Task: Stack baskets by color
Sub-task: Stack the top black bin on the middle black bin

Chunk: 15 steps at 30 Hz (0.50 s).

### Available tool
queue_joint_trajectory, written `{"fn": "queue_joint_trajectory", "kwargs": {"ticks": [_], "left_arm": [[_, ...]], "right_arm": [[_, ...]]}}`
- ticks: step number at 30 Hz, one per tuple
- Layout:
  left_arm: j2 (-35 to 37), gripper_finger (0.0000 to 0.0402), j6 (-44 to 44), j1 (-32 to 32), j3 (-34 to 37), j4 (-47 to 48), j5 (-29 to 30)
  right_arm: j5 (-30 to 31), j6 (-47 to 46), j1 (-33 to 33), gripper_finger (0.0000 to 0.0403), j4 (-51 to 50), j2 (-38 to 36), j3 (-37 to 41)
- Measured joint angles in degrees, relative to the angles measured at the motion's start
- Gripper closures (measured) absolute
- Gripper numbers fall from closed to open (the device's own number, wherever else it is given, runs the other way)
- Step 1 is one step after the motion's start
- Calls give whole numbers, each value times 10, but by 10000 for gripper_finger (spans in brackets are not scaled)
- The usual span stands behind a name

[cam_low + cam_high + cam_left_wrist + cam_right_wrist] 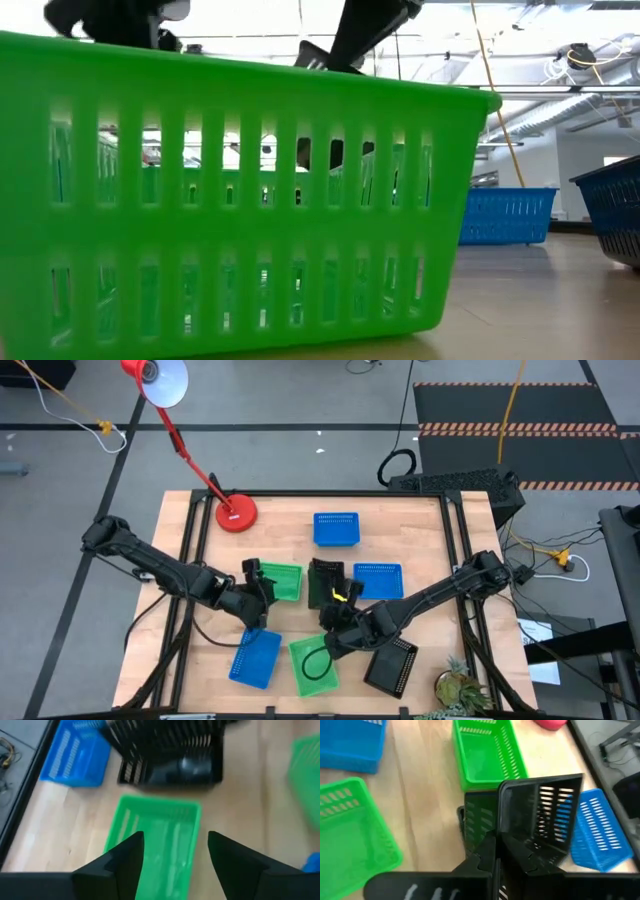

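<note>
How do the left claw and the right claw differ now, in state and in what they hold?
The left claw is open; the right claw is shut. The left claw holds nothing, with a green basket before its fingers; the right claw pinches the wall of a tilted black basket. Both are dark, with two fingers each.

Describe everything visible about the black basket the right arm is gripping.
The black rectangular plastic basket with slotted mesh sides is held tilted, one wall pinched in the shut jaws of the right gripper. It hangs over a second black mesh basket resting on the wooden table; whether the two touch cannot be told. Through its slots a blue plastic basket shows behind. It sits mid-table, beside the green plastic mesh basket.
</note>
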<state>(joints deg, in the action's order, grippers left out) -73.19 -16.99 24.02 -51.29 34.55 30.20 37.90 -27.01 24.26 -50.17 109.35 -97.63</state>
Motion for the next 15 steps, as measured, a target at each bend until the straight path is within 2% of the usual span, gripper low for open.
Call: {"fn": "queue_joint_trajectory", "kwargs": {"ticks": [6, 15], "left_arm": [[-5, 209, 4, 14, -6, -74, 0], [-8, 242, 1, 17, -5, -79, 16]], "right_arm": [[-21, 0, -2, 395, 6, 0, 5], [-20, 5, -18, 395, -7, 0, 17]]}}
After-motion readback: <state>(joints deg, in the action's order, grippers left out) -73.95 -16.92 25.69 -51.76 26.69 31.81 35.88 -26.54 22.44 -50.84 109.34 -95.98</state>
